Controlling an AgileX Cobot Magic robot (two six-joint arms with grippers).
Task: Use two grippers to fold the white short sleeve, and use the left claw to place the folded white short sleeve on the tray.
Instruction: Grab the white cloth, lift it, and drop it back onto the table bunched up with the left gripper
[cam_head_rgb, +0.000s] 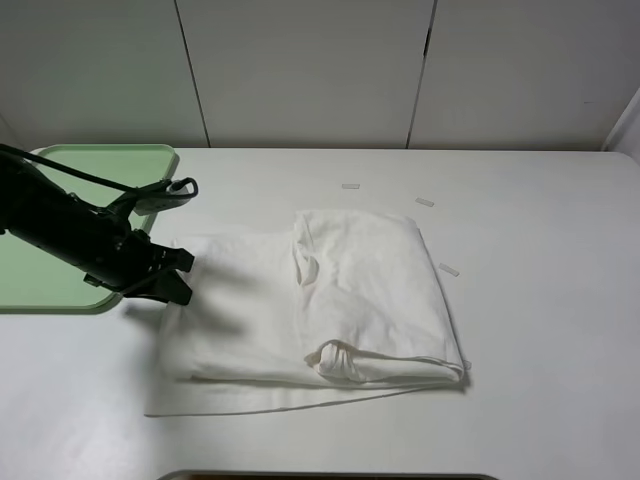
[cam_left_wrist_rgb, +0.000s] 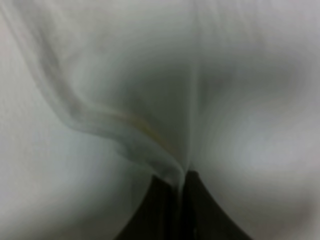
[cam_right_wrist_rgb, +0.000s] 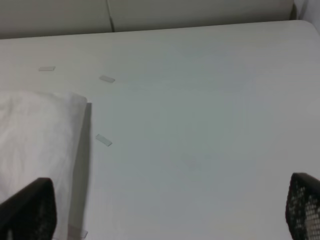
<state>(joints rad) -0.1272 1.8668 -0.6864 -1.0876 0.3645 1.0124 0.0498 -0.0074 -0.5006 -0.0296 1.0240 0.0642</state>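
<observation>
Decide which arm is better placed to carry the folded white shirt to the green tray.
Left. The left fingers are shut on the shirt edge nearest the tray; the right fingers hang open over bare table beyond it.

High camera: mounted off the arms, looking steeply down over the table (cam_head_rgb: 540, 330) toward the back wall (cam_head_rgb: 300, 70). The whole shirt (cam_head_rgb: 340, 300) and part of the tray (cam_head_rgb: 60, 270) are in frame.
Left wrist camera: hard against the shirt's cloth, blurred.
Right wrist camera: low, facing across the table to the wall. It shares the shirt's corner and the tape strips (cam_head_rgb: 449, 269) with the high view.
</observation>
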